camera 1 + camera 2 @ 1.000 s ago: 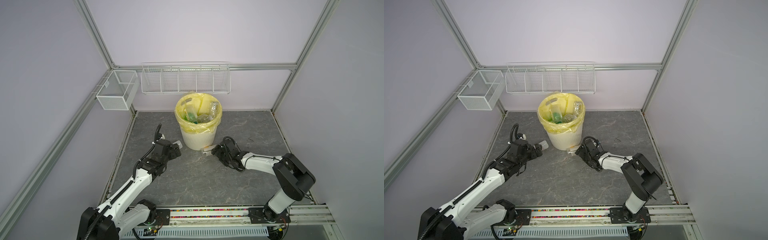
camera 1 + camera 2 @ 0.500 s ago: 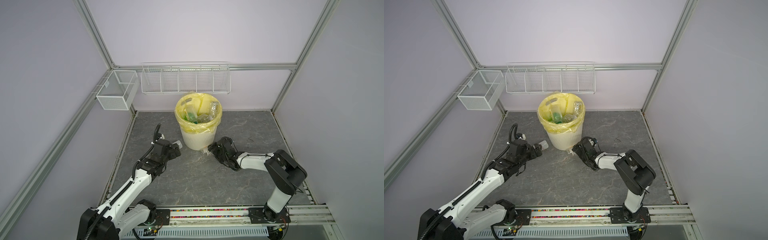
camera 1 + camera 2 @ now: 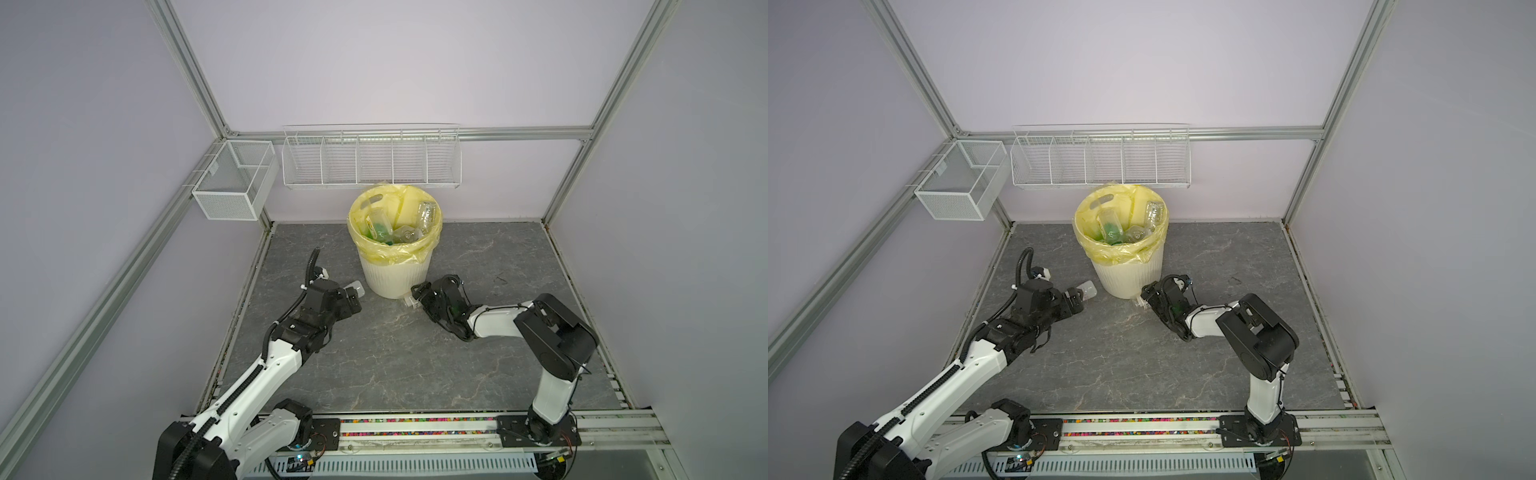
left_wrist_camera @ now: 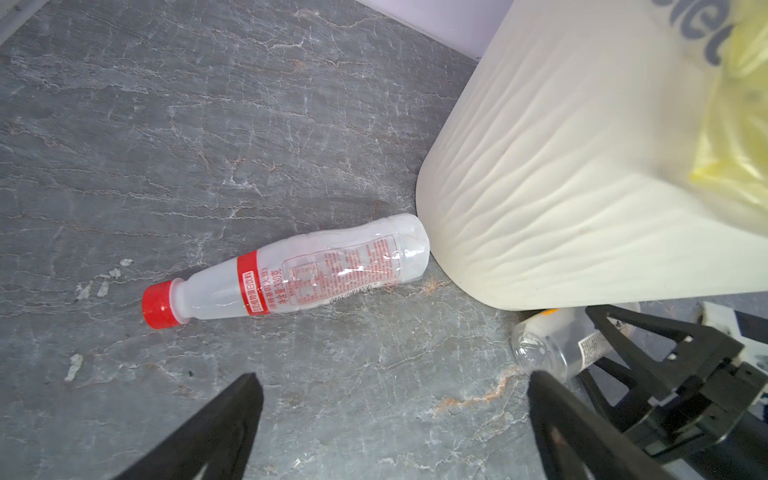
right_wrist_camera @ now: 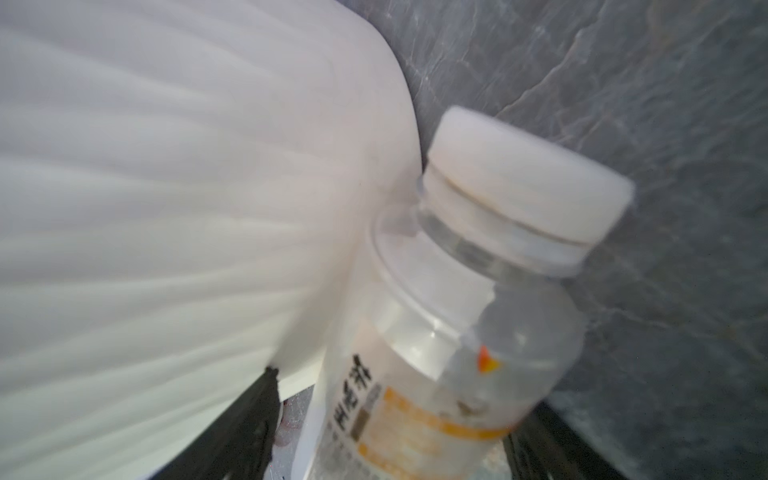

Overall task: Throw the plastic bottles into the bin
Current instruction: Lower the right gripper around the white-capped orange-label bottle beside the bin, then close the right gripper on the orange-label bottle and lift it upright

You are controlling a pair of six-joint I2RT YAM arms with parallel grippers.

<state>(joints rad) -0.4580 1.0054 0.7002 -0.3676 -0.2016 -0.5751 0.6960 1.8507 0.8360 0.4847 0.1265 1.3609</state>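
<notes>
Long white wire rack (image 3: 371, 160), five compartments, hangs on far wall. Small white mesh basket (image 3: 232, 183) on left frame rail, near far-left corner, just beside rack. Grey marbled floor mat (image 3: 395, 365). Lilac walls (image 3: 374, 62) far, left, right. Aluminium frame posts (image 3: 190, 68) at far corners. Mounting rail (image 3: 415, 432) along near edge, with multicoloured strip.

We see the bin (image 4: 561, 166) as matt, ribbed cream plastic, its bag (image 3: 395, 255) thin, glossy yellow film. The red-capped bottle (image 4: 332, 266) is milky white, shiny plastic under a slick printed sleeve. The floor (image 4: 208, 124) looks like veined grey stone, perhaps laminate, smooth and dull.
</notes>
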